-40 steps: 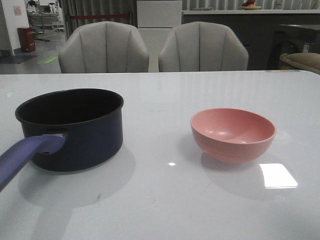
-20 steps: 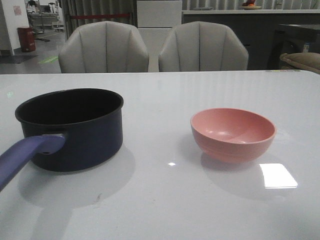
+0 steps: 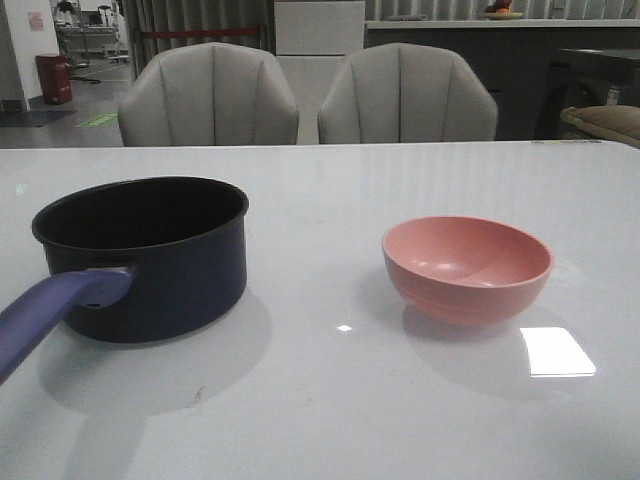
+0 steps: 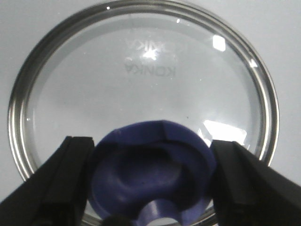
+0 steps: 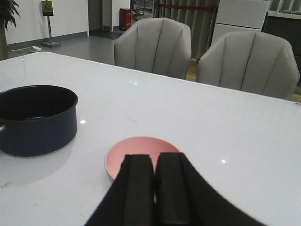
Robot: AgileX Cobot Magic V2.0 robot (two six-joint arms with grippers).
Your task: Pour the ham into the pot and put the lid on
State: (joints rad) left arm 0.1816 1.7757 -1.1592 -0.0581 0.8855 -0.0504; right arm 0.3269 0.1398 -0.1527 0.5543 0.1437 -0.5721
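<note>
— Lid (image 4: 141,89): where was it, against the left hand (image 4: 149,188)?
— Flat on the white bench (image 4: 287,37), right under that hand. The black fingers (image 4: 61,183) stood spread, one either side of the dark blue knob (image 4: 150,174), pinching it.
— And the right hand (image 5: 154,188)?
— Its two fingers were pressed together, holding nothing, pointing forward, short of the pink bowl (image 5: 136,150).
— The pot (image 3: 150,255)?
— Upright on the left of the bench, uncovered, its lighter handle (image 3: 50,310) pointing toward the robot, well apart from the bowl on the right.
— Any ham?
— I couldn't make out any.
</note>
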